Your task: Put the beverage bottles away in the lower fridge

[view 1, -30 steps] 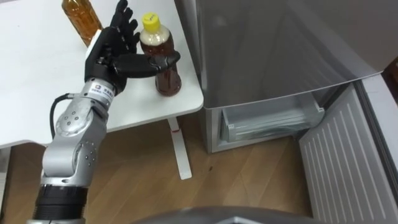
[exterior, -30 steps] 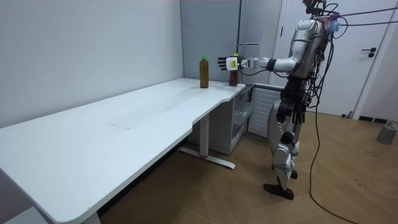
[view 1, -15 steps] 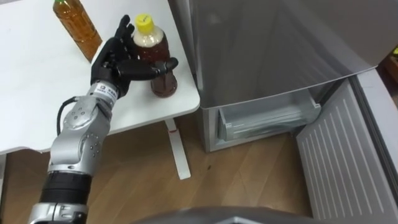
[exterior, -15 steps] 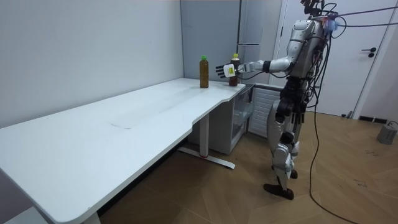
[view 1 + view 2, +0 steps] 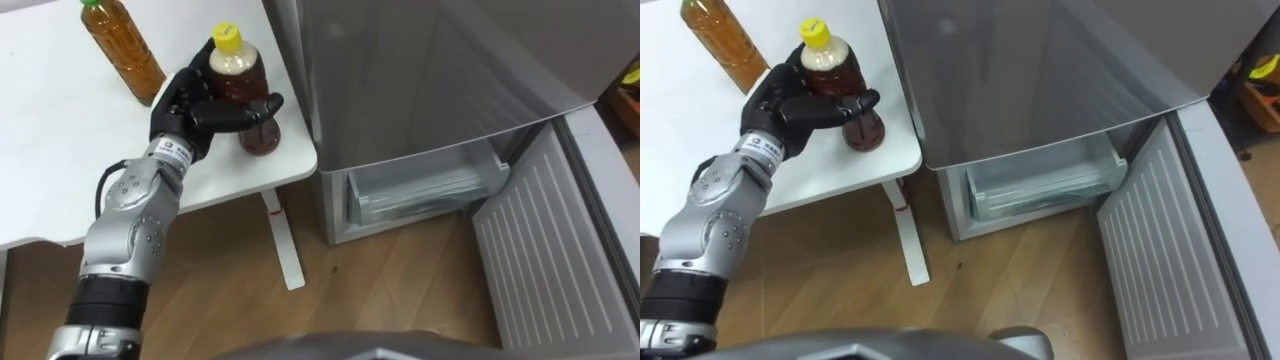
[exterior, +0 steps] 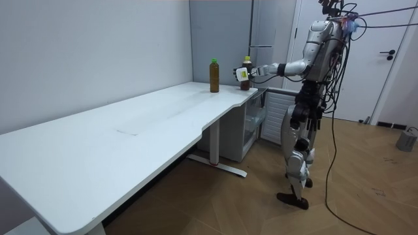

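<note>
Left robot hand (image 5: 183,108) grasping the yellow-capped drink bottle (image 5: 248,95)

Thumb across the front and fingers curled behind, the bottle stands upright on the tabletop (image 5: 60,150) corner. A second bottle (image 5: 120,55) stands left of the robot hand; the lower fridge compartment (image 5: 420,190) gapes open to its right.

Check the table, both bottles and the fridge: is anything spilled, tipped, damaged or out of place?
Nothing stands out. The yellow-capped bottle, with the left hand curled round it, and the green-capped bottle stand upright and capped on the table; no spill shows. The lower fridge door is open.
</note>
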